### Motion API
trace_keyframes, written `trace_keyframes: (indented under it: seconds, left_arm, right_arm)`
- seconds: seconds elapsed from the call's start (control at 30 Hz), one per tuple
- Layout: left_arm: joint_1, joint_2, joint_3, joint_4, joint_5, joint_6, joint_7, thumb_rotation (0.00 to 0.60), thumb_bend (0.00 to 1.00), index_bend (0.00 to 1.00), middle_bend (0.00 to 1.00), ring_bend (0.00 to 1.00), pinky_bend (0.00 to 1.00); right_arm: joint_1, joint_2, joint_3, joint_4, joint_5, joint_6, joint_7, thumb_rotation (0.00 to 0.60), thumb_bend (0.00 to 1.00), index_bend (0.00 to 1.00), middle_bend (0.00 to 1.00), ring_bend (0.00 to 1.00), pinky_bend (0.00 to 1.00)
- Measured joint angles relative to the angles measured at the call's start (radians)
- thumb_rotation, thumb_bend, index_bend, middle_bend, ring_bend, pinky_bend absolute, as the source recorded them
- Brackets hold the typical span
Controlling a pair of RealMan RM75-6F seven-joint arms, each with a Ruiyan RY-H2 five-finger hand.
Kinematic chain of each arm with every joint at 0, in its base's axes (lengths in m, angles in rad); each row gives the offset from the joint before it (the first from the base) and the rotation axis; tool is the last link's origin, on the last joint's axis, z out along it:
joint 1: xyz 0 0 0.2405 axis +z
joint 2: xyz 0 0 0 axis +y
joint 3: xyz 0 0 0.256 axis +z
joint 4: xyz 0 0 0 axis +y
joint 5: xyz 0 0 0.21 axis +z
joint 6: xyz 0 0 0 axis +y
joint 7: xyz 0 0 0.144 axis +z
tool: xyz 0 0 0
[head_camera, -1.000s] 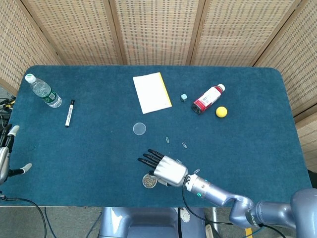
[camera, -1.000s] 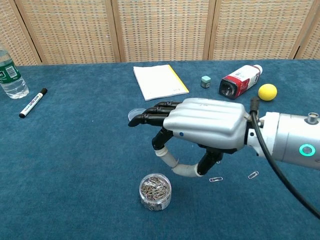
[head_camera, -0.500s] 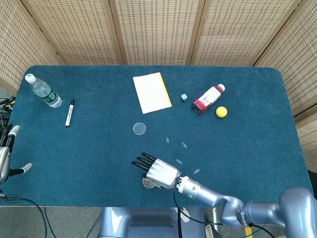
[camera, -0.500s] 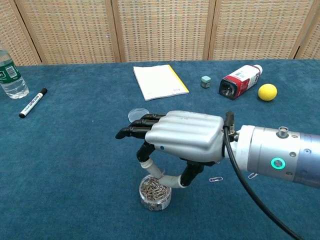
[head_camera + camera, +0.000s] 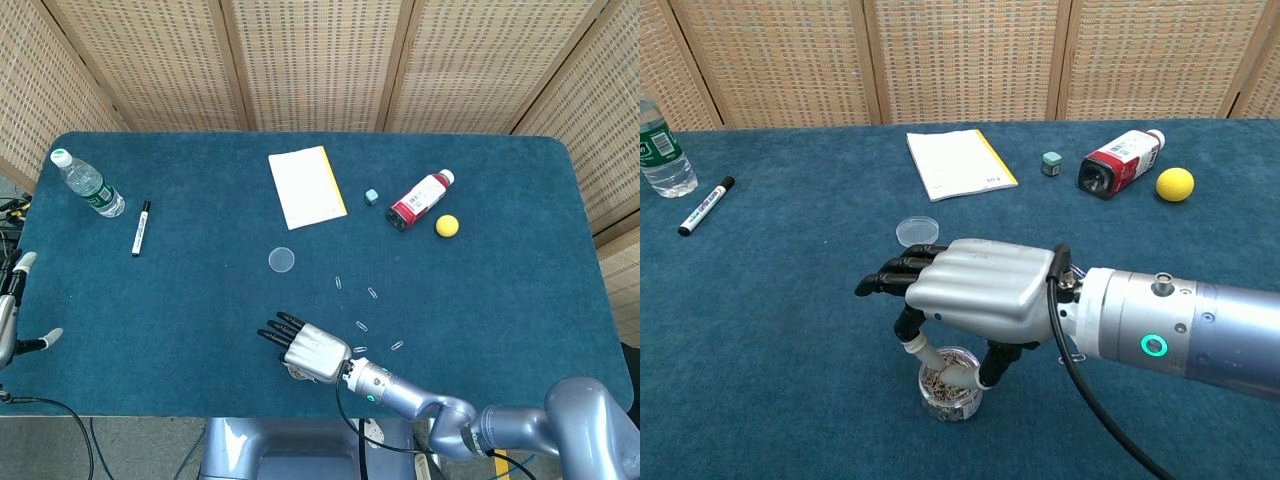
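Compared with a second ago, we're seeing the right hand (image 5: 975, 290) sliding toward the lower left of the chest view and dropping lower. It's now sitting right over the little clear jar of paper clips (image 5: 950, 388) instead of hanging up and to the right of it.

In the chest view the long fingers (image 5: 895, 278) are stretching out flat and side by side, pointing left. The thumb is curling down so its tip is reaching the jar's mouth, with another dark finger coming down just beside it on the left. We're not able to tell if those two are actually pinching the rim or only touching it. The jar is standing upright on the blue table (image 5: 500, 280) near the bottom edge, and in the head view the hand is mostly hiding it.

The left hand (image 5: 12, 320) is peeking in at the far left edge of the head view, fingers apart and holding nothing.

Working outward:
- A few loose paper clips (image 5: 362, 326) are lying just right of the right hand.
- A clear round lid (image 5: 917, 231) is lying flat just above it.
- Further up, there's a notebook (image 5: 960, 163) at top centre.
- A small cube (image 5: 1050, 163), a red bottle (image 5: 1122, 162) on its side and a yellow ball (image 5: 1175, 184) are sitting at upper right.
- A marker (image 5: 706, 205) and a water bottle (image 5: 660, 150) are off at upper left, well apart from the hand.
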Motion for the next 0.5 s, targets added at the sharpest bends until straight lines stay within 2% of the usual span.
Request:
trace_keyframes:
  seconds: [0.2,0.33,0.5]
  left_arm:
    - [0.0,0.004,0.001,0.0,0.002,-0.002,-0.006,0.6,0.03,0.0,0.0,0.0,0.0]
    - [0.001,0.005,0.001,-0.001,0.003,-0.002,-0.006,0.6,0.03,0.0,0.0,0.0,0.0]
    - [0.0,0.005,0.002,-0.001,0.003,-0.003,-0.005,0.6,0.03,0.0,0.0,0.0,0.0]
  right_arm:
    - [0.004,-0.004,0.011,-0.006,0.028,-0.008,-0.023,0.6,0.38,0.63,0.05,0.0,0.05]
    - [0.006,0.001,0.015,-0.015,0.048,-0.019,-0.036,0.6,0.2,0.53,0.05,0.0,0.06]
    - [0.006,0.011,0.02,-0.032,0.068,-0.025,-0.047,0.6,0.17,0.49,0.05,0.0,0.08]
